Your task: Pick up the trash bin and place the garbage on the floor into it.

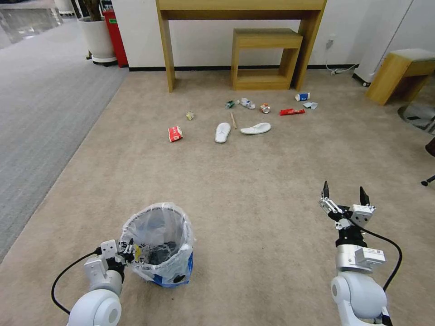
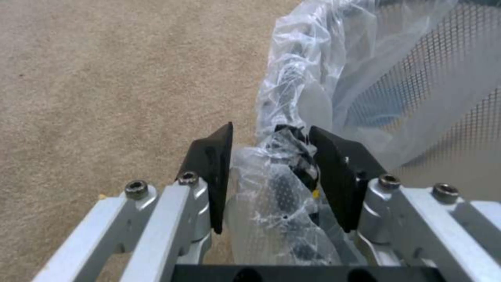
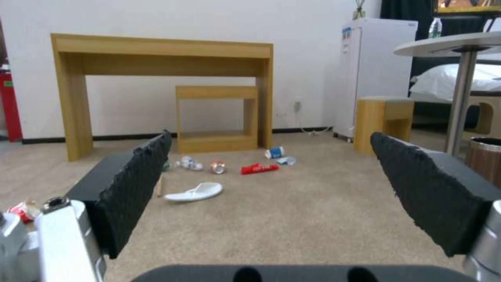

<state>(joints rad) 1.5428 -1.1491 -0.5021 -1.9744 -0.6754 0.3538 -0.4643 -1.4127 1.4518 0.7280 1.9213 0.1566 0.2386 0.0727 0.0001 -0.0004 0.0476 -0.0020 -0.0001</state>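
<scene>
The trash bin point(image 1: 157, 243), lined with a crinkly clear bag and showing blue low down, stands on the beige floor point(image 1: 253, 181) near my left side. My left gripper point(image 1: 129, 249) is shut on its near rim. In the left wrist view the black fingers point(image 2: 211, 172) bracket the bagged rim of the trash bin point(image 2: 292, 98). My right gripper point(image 1: 344, 194) hangs open above bare carpet. The garbage lies far ahead: two white slippers point(image 1: 222, 132), a red-white carton point(image 1: 175, 133), a stick point(image 1: 233, 120), a can point(image 1: 265, 107), a bottle point(image 1: 247, 103), a red wrapper point(image 1: 292, 111) and a cup point(image 1: 302, 96).
A wooden desk point(image 1: 165, 50) with a small stool point(image 1: 266, 59) under it stands at the wall behind the litter. A wooden side table point(image 1: 398, 72) is at the right, grey ribbed carpet point(image 1: 41, 104) at the left. A brown bin point(image 3: 483, 156) sits far right.
</scene>
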